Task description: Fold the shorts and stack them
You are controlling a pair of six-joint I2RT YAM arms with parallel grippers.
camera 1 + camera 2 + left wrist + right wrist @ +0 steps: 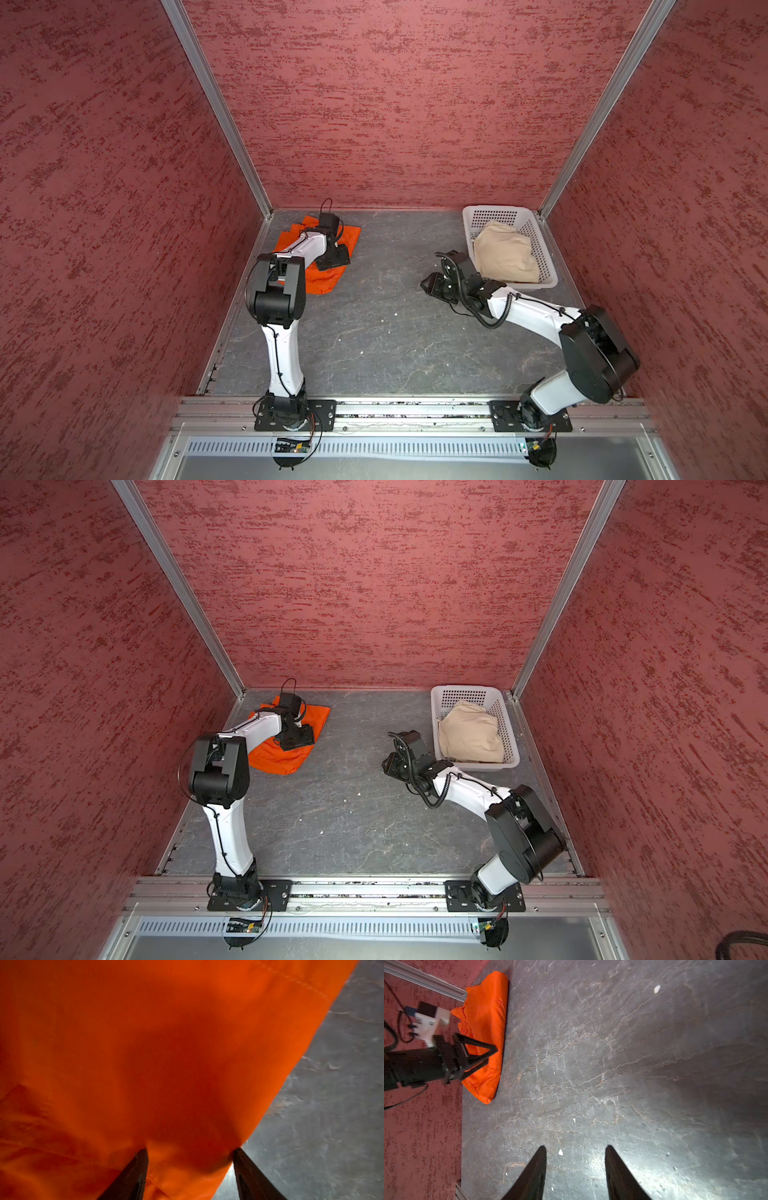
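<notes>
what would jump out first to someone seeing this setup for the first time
The bright orange shorts stand out most, lying at the far left of the dark table, with the left gripper open right on top of them. Next come the beige shorts, bundled in a white basket at the far right, while the right gripper hangs open and empty over the table beside it.

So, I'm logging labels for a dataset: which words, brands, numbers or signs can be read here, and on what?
No text is readable.
The orange shorts, beige shorts and white basket show no print; anything on the circuit boards by the arm bases is too small to read.
</notes>
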